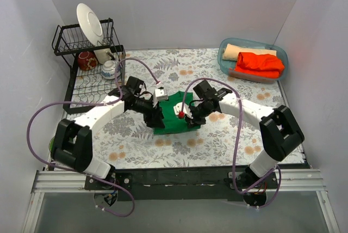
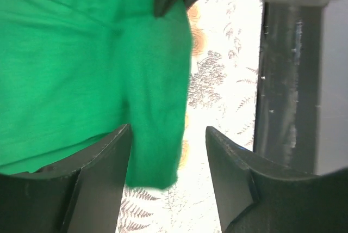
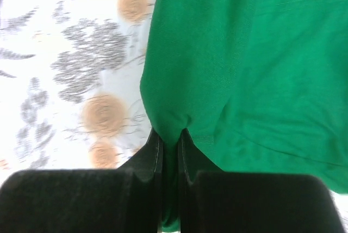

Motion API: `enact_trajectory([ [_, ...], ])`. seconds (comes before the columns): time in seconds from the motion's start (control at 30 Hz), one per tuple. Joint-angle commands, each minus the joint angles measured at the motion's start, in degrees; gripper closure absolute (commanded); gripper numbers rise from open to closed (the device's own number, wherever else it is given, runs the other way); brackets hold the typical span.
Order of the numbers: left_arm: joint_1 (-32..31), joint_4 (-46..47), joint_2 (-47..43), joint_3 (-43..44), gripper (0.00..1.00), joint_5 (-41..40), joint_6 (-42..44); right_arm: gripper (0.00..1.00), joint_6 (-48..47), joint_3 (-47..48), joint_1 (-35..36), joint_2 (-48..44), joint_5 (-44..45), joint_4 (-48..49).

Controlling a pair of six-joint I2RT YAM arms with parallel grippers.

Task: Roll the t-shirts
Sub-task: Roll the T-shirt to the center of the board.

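1. Green t-shirt lies folded mid-table on the floral tablecloth, between both arms
2. Left gripper is spread, with a shirt flap in the gap
3. Right gripper is pressed together, pinching the shirt's edge
4. Orange-red t-shirt and tan t-shirt sit in the blue bin

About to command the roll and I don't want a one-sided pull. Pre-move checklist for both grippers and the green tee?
1. Right gripper clamped on green t-shirt: ok, shut on its edge.
2. Left gripper clamped: not ok, open, cloth only lying in the gap.
3. Shirt lying flat: mostly, folded and only partly hidden in the top view.
4. Bin away from the shirt: ok, far right corner.
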Motion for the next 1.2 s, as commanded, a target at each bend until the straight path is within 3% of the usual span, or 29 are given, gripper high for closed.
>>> enact_trajectory([
  [0.0, -3.1, 8.9, -7.1, -6.1, 0.43, -7.9, -1.9, 0.99, -2.4, 4.6, -0.7, 4.0, -6.9, -18.1],
  [0.3, -14.5, 25.5, -17.4, -21.3, 0.36, -19.8, 1.8, 0.99, 0.6, 7.9, -0.7, 9.7, -8.2, -18.9],
  [0.7, -19.8, 32.5, -13.8, -27.0, 0.37, -25.5, 1.8, 0.99, 1.4, 6.7, -0.7, 10.7, -8.6, -17.3],
  [0.87, -20.0, 25.8, -12.5, -24.1, 0.61, -22.6, 5.1, 0.99, 1.3, 5.8, -0.8, 11.1, -8.4, -17.8],
  [0.9, -19.9, 20.4, -11.1, -22.8, 0.75, -21.6, 5.8, 0.99, 1.1, 5.8, -0.8, 11.1, -8.7, -19.1],
  [1.0, -19.8, 9.2, -9.1, -16.4, 1.0, -17.6, 5.7, 0.99, -2.0, 7.9, -1.1, 12.3, -10.6, -24.7],
  [1.17, -18.8, -8.9, -5.3, -9.8, 1.0, -4.8, 9.0, 0.99, -11.6, 13.3, -1.6, 18.1, -15.1, -43.1],
])
